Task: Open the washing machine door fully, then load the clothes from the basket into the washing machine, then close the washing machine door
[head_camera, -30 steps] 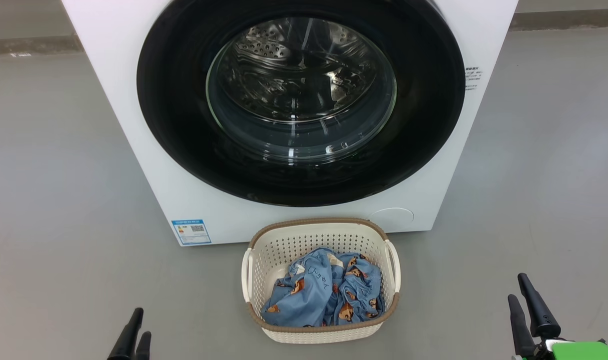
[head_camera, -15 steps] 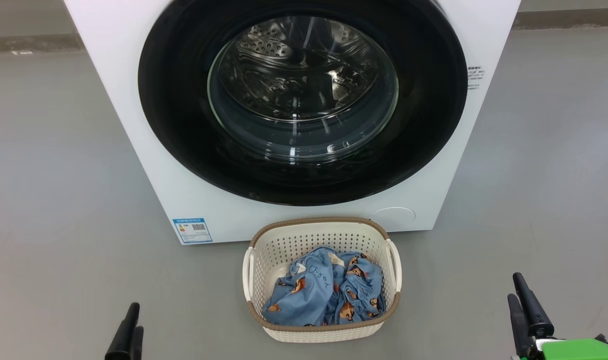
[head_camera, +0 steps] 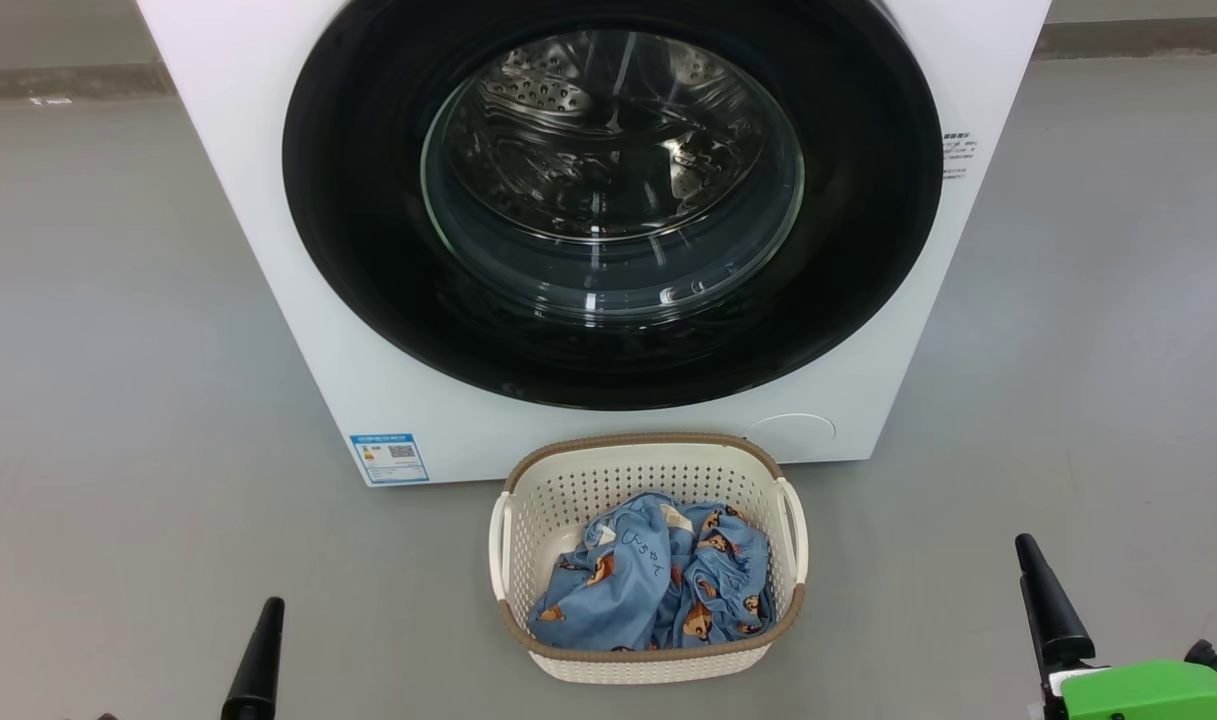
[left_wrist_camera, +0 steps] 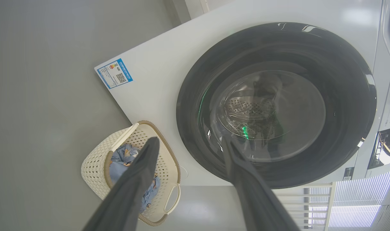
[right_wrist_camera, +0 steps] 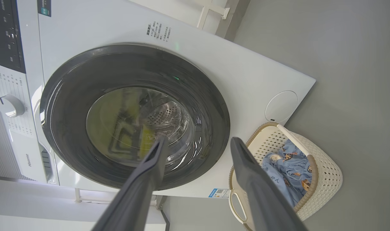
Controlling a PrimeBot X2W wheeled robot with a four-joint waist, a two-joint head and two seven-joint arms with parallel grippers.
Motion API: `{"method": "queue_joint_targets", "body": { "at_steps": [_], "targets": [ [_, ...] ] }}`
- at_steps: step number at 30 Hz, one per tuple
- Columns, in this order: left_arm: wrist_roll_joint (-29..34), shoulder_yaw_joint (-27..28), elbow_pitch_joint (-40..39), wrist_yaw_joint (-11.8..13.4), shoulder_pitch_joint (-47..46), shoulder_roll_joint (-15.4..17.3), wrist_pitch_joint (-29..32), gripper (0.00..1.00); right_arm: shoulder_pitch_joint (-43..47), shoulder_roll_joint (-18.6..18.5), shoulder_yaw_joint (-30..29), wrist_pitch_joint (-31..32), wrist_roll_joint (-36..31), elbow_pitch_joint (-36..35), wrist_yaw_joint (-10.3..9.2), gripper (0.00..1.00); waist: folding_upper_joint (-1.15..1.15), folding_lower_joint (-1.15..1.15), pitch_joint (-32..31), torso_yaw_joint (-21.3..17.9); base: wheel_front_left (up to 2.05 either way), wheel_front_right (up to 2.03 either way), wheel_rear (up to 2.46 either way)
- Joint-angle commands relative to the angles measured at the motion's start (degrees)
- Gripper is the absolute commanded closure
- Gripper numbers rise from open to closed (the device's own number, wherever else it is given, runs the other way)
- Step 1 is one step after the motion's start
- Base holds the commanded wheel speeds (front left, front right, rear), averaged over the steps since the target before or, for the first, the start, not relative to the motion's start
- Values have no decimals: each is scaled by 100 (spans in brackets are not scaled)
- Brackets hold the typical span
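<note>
Two things stand before us in the head view: the white washing machine [head_camera: 438,430] and the basket [head_camera: 568,490], set on the grey floor [head_camera: 118,400] just in front of it, below the round flap [head_camera: 790,437]. The washing machine door [head_camera: 348,200] is shut flat against the front, and the steel drum shows through its glass. The clothes [head_camera: 648,585] lie crumpled inside the basket. Our left gripper [head_camera: 271,608] rises at the lower left and our right gripper [head_camera: 1026,548] at the lower right, both well apart from the basket. Each shows as a single dark finger, so from here we cannot tell the gap.

From the left wrist, our left gripper [left_wrist_camera: 190,141] has its jaws wide and empty, one finger across the basket and the other across the door's black rim. The blue label sticker [left_wrist_camera: 114,73] sits near the washer's lower corner.

From the right wrist, our right gripper [right_wrist_camera: 198,138] is likewise spread wide, gripping nothing, with the closed door and the control knob [right_wrist_camera: 10,106] beyond.
</note>
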Motion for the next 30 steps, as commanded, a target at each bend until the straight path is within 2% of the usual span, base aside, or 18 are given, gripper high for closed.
{"method": "queue_joint_targets", "body": {
  "at_steps": [1,15,30],
  "targets": [
    [201,53,-202,-9,-153,119,-66,0,-205,-77,62,-68,-188,-173,3,0,0,-1,1,3,0,0,0],
    [1438,-11,-275,-12,-152,146,-295,0,-233,-213,313,-302,-1345,-62,4,0,0,-1,20,50,0,0,0],
    [2541,-114,-363,-14,-158,191,-541,0,-295,-315,568,-552,-2281,129,5,0,0,-1,20,81,0,0,0]
  ]
}}
